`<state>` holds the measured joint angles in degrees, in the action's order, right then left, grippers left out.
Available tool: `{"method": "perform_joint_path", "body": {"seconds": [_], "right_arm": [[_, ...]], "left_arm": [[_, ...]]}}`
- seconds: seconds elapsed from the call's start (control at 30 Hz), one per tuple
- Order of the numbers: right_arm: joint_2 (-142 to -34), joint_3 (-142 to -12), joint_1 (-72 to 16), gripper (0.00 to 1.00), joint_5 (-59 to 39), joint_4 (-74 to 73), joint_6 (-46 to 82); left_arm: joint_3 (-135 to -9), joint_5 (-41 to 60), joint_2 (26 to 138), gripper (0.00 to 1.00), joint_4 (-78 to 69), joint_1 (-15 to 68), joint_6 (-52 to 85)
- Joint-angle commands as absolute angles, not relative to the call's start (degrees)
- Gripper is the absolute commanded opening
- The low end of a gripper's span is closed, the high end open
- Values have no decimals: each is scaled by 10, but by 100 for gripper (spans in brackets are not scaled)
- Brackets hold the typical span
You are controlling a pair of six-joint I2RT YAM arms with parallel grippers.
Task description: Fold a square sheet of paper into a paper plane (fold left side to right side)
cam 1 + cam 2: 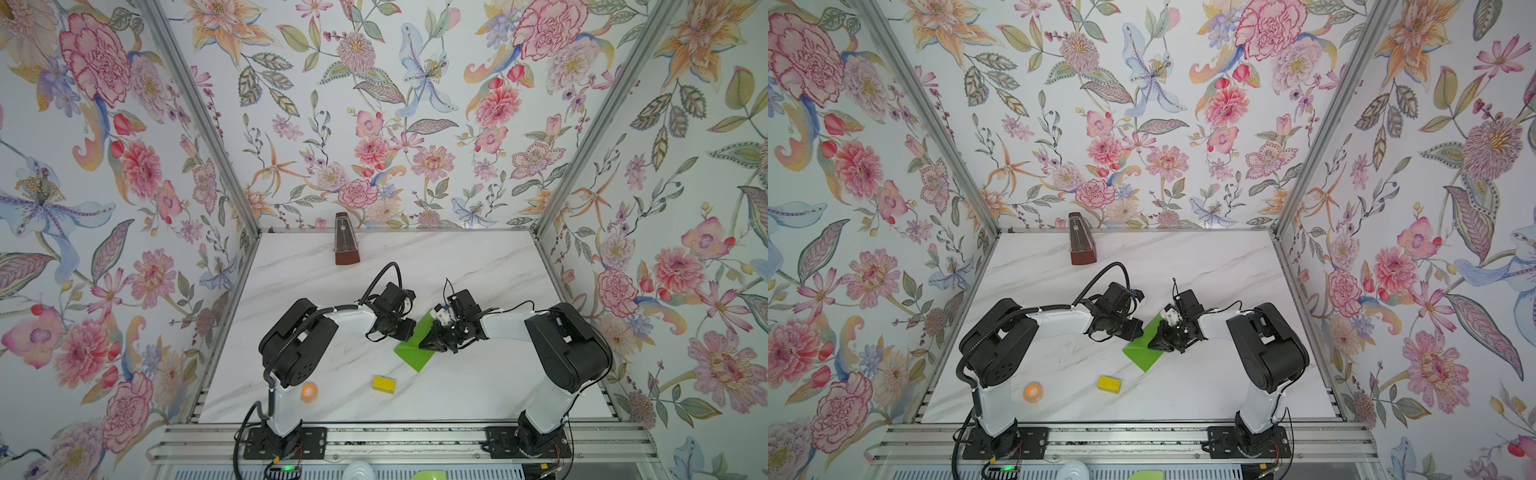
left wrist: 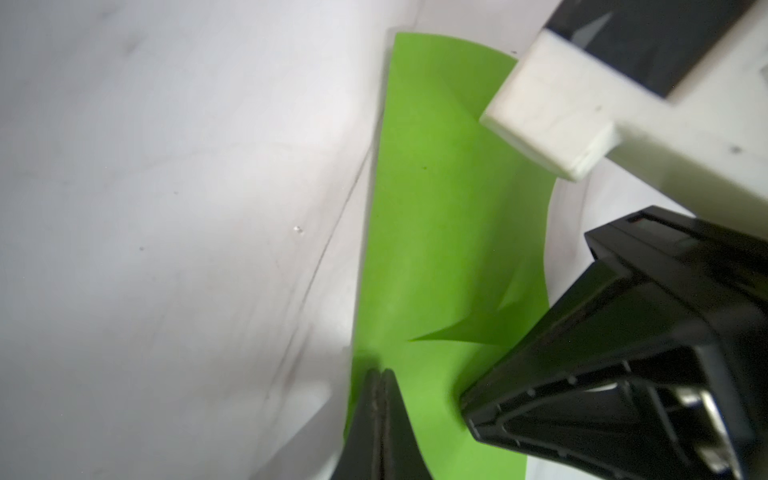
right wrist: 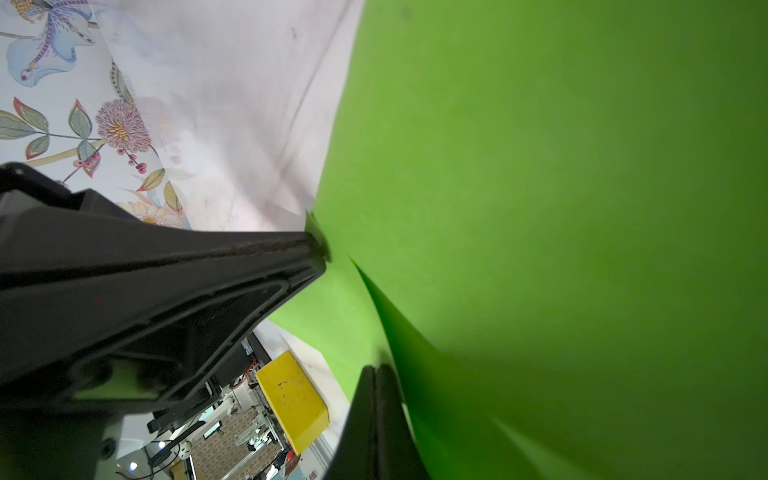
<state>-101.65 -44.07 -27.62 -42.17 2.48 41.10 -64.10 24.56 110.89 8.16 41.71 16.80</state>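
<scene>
The lime-green square sheet of paper point(image 1: 411, 358) point(image 1: 1140, 358) lies tilted on the marble table between both arms, with one flap point(image 2: 461, 334) curling up off it. My left gripper point(image 1: 412, 329) point(image 2: 380, 372) is shut, its tip at the sheet's edge. In the right wrist view a green sliver stands at the left gripper point(image 3: 319, 248) tip; I cannot tell if it is pinched. My right gripper point(image 1: 422, 345) point(image 3: 376, 369) is shut, its tip on the paper point(image 3: 561, 187) beside the raised flap. A paper plane is not in view.
A small yellow block point(image 1: 384, 384) point(image 1: 1109, 384) point(image 3: 293, 405) sits near the front of the table. An orange tape roll point(image 1: 309, 392) lies by the left arm's base. A brown metronome point(image 1: 345, 243) stands at the back edge. Flowered walls close in three sides.
</scene>
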Motion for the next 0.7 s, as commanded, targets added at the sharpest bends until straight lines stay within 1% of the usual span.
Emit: {"method": "perform_joint_path", "body": {"seconds": [0.0, 0.1, 0.17, 0.3, 0.37, 0.47, 0.67], "right_arm": [[-1047, -408, -280, 2, -374, 22, 445], [-1040, -394, -283, 2, -362, -7, 487], [-1035, -384, -287, 2, -357, -35, 518], [-1029, -376, -297, 1, -338, -63, 555], [-1030, -373, -299, 1, -335, -76, 566], [-1035, -373, -300, 1, -336, -84, 570], [-1037, -378, -300, 1, -338, -74, 563]], "left_arm": [[-652, 190, 1129, 5, 140, 401, 149], [-668, 177, 1103, 12, 141, 388, 155], [-675, 171, 1079, 14, 149, 385, 160], [-672, 181, 1031, 17, 165, 395, 182], [-663, 180, 1017, 17, 173, 407, 198], [-651, 174, 1010, 14, 182, 433, 230], [-621, 169, 1022, 10, 159, 463, 299]]}}
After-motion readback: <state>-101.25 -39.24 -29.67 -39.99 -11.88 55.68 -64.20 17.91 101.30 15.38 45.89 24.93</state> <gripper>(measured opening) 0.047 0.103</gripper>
